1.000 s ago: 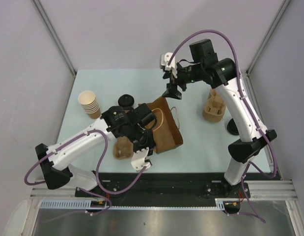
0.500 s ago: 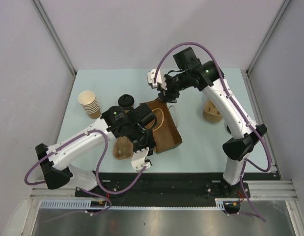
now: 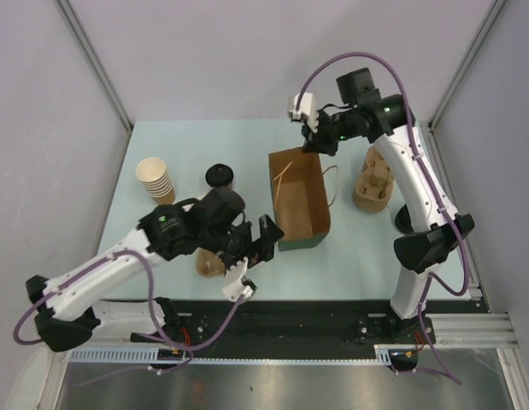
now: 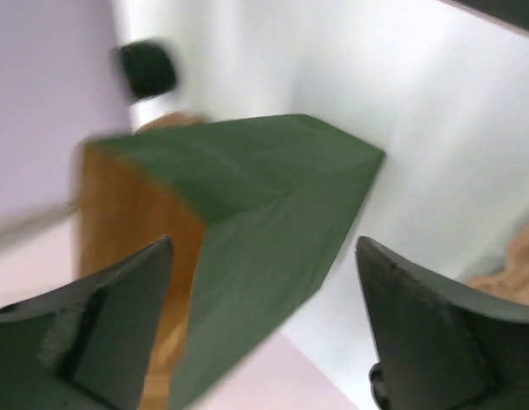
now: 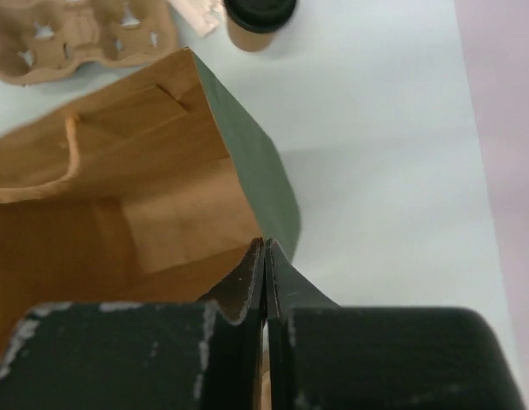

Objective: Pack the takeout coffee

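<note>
The takeout coffee (image 3: 220,177) is a small tan cup with a black lid, standing on the table left of the bag; the right wrist view shows the coffee (image 5: 258,17) beyond the bag's far corner. The green paper bag (image 3: 298,198) stands upright in mid-table, its mouth open and its brown inside showing. My right gripper (image 3: 314,142) is above the bag's far rim and shut on that rim (image 5: 266,249). My left gripper (image 3: 252,244) is open beside the bag's near-left corner, apart from it. Its view is blurred, and the bag (image 4: 273,213) lies ahead of the spread fingers (image 4: 110,325).
A stack of lidless paper cups (image 3: 155,180) stands at the left. One pulp cup carrier (image 3: 208,262) lies under my left arm, and more carriers (image 3: 373,183) are stacked right of the bag. A carrier (image 5: 85,38) also shows past the bag.
The bag has gone from lying tilted to standing upright. My left gripper opened, let go of it and rose a little. My right gripper shut on the far rim.
</note>
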You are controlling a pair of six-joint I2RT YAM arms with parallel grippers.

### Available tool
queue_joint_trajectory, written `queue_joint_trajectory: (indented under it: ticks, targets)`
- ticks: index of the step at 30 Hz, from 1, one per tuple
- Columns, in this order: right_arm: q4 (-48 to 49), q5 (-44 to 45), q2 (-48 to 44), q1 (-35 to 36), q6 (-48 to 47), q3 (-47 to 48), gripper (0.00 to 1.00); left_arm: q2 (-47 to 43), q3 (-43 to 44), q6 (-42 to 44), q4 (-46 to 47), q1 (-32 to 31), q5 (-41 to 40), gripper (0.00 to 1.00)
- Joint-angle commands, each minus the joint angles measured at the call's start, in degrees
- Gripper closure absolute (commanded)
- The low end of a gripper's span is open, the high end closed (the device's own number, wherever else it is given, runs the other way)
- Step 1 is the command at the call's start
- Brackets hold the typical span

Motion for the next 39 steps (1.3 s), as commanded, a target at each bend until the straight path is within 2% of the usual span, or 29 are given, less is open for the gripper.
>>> queue_joint_trajectory:
  ticks: [1, 2, 4, 8, 10, 11, 12, 13, 14, 16, 20, 25, 32, 35, 39]
  targets:
    - [2.64, -5.37, -1.58, -4.75, 10.28, 1.89, 1.0, -10.4, -0.3, -27.86, 18.15, -0.8, 4.05, 0.01]
    - [3.08, -5.55, -1.67, -5.19, 13.34, 1.45, 1.0, -11.3, -0.3, -39.41, 20.8, -1.32, 2.74, 0.0]
    - [5.45, -4.86, -2.02, -5.45, 16.09, -0.3, 1.0, -11.57, 1.98, -52.45, 24.51, -1.42, -2.35, 0.0]
    - [10.2, -2.66, -3.08, -5.45, 24.78, -2.6, 1.0, -4.21, 13.03, -69.73, 24.61, -1.33, -13.51, 0.06]
    - [11.08, -2.04, -2.99, -5.19, 29.0, -2.77, 1.0, 3.52, 24.88, -78.66, 22.85, -1.24, -17.55, 0.12]
    - [12.04, -1.52, -2.99, -5.28, 30.32, -3.3, 1.0, 6.25, 29.45, -81.68, 20.41, -0.54, -18.01, 0.14]
    - [12.57, -0.47, -3.16, -5.28, 33.47, -3.65, 1.0, 11.75, 39.07, -84.84, 18.64, 0.33, -17.32, 0.18]
    - [13.1, 0.15, -3.17, -5.28, 34.89, -3.83, 1.0, 14.42, 44.04, -91.58, 16.88, 1.47, -14.44, 0.2]
    - [14.06, 0.85, -3.17, -5.28, 36.56, -4.0, 1.0, 16.71, 51.83, -94.86, 13.82, 3.75, -13.54, 0.21]
    - [14.77, 2.26, -3.52, -5.19, 41.39, -3.74, 1.0, 20.24, 54.89, -100.23, 13.96, 5.69, -12.23, 0.27]
    - [14.69, 4.11, -4.48, -3.62, 45.1, -4.09, 1.0, 20.16, 51.31, -102.89, 14.32, 7.89, -13.88, 0.35]
    - [18.54, 6.39, -9.84, -1.41, 44.14, -12.78, 1.0, 20.51, 49.19, -100.88, 15.02, 11.14, -20.03, 0.48]
    - [20.22, 9.82, -12.13, 0.26, 43.96, -17.54, 1.0, 22.62, 50.33, -94.28, 7.21, 11.94, -13.19, 0.57]
    - [21.19, 10.53, -12.92, 0.26, 44.13, -19.12, 1.0, 21.92, 49.28, -93.23, 6.32, 11.86, -9.94, 0.58]
    - [21.54, 11.06, -13.01, 0.26, 44.4, -19.74, 1.0, 22.18, 49.45, -93.05, 5.88, 10.98, -6.77, 0.51]
